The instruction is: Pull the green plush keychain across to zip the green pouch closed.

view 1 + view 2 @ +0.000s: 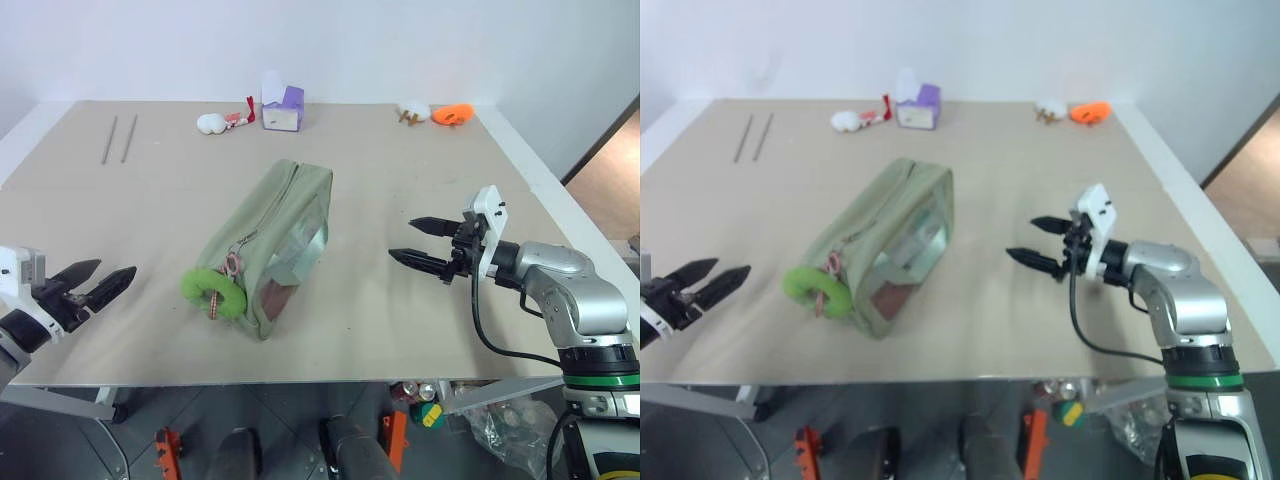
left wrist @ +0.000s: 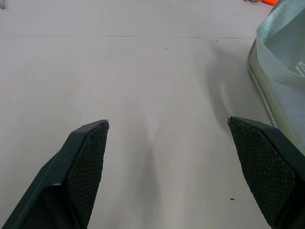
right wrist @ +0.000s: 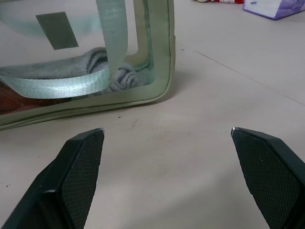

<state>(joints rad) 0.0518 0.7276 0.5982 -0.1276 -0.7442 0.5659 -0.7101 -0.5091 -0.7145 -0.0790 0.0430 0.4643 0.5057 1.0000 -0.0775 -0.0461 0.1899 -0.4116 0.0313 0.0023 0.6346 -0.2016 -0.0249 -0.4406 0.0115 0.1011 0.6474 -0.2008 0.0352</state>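
The green pouch point(image 1: 268, 245) lies mid-table, the green plush keychain point(image 1: 212, 290) at its near end. Nothing is gripped yet: left gripper point(image 1: 96, 282) and right gripper point(image 1: 424, 243) flank it, fingers spread. Next, the left probably must reach the keychain.

The left gripper point(image 2: 167, 125) is seen with its two black fingers point(image 2: 86, 162) spread wide above a bare beige table point(image 2: 119, 71). One end of the green pouch point(image 2: 281, 62) is seen beside one finger, perhaps just clear of it; contact cannot be judged.
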